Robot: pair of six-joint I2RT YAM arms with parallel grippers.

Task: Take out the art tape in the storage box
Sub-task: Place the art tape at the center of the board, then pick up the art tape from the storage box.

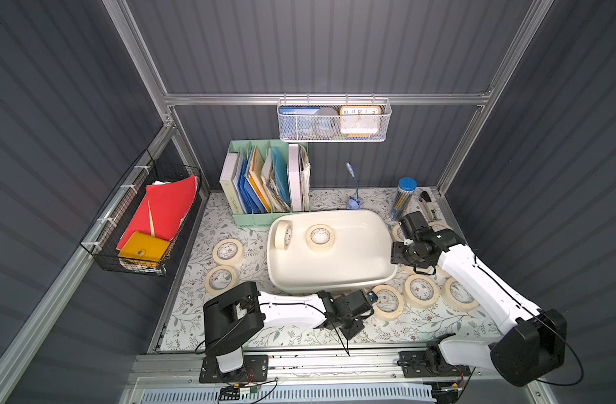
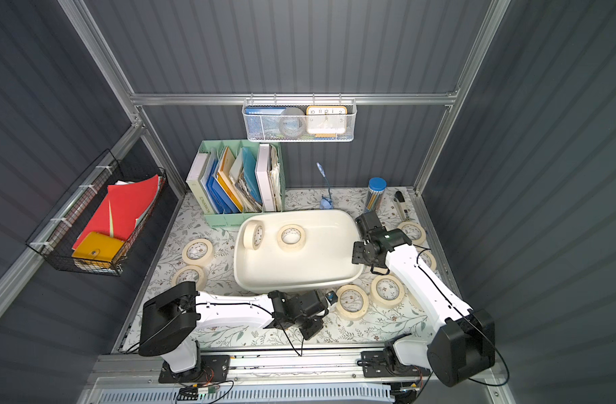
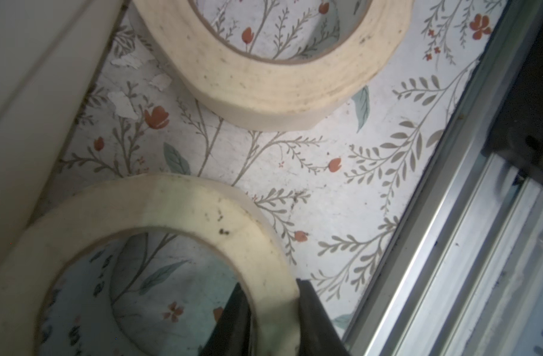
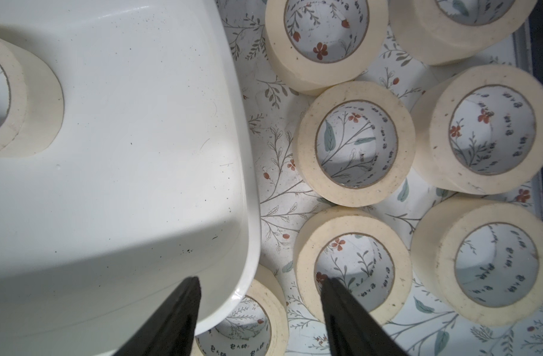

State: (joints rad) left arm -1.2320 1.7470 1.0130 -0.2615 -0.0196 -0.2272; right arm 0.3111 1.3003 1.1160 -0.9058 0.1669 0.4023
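Art tape (image 1: 320, 238): two rolls in the storage box (image 1: 334, 269), at its 10 o'clock end, one flat and one on edge; others lie on the table (image 1: 421, 332) at 3–5 and 9 o'clock. Left jaws, 6 o'clock: narrow, astride the wall of a tabled roll (image 3: 140, 215), grip cannot be told; a slanted withdrawal may drag it. Right jaws, 3 o'clock: wide, empty, over the rim; descending here may snag and shove the box.

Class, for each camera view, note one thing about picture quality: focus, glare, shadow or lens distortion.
In both top views the wide lens makes the frame posts lean outward; light is even. Left wrist view: the tape roll nearest the lens is soft, its hole shadowed; the rail glares. Right wrist view: rolls sharp, right claw black and blurred, soft sheen on the storage box.
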